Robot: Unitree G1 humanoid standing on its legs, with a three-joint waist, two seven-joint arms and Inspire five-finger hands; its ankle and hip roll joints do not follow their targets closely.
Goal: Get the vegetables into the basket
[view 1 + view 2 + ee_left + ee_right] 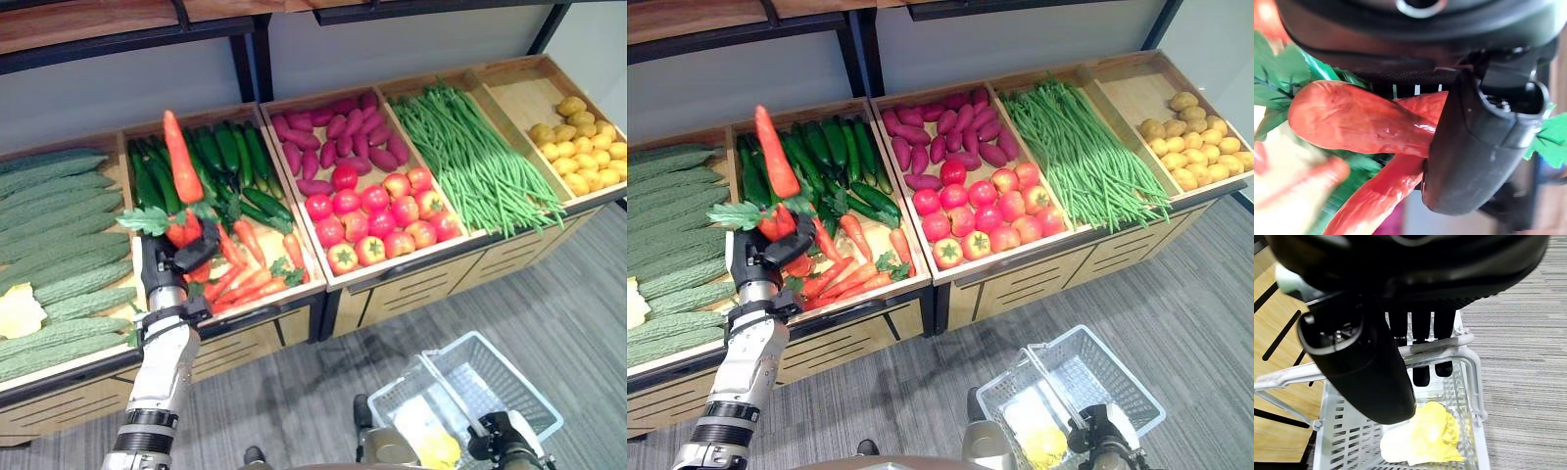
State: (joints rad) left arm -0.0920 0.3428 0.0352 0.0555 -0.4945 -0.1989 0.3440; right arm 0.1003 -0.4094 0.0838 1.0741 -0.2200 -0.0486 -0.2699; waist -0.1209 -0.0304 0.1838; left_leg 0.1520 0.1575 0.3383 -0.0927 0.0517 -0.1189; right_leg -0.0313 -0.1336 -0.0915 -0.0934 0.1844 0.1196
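Left eye view: the left hand [168, 257] is raised above the carrot bin [257, 257], fingers curled round the leafy ends of carrots [182, 162]. One stands upright, tip pointing up; a second, shorter one sits at the fist. The basket [490, 387] hangs above the floor at lower right, well apart from the shelf, with a yellow item [438, 448] already inside. The right hand [505, 436] is at its handle.

Right eye view: same layout. The tomatoes [982, 211] and beans [1083, 152] lie in their own bins, untouched.

Left wrist view: the thumb [1476, 147] presses across two orange bodies, green leaves bunched behind. Grip is low, near the crown, on the thick end.

Right wrist view: the fingers [1420, 328] are hooked over the grey handle [1442, 345], holding the basket.

Assessment: a carrot is stiff, light and smooth-skinned, and tapers toward the tip, so it could slide in a loose fist. With the long end standing free, it may swing or tip. Best hold is the thick shoulder just above the leaves, not the foliage, which looks soft and could give.
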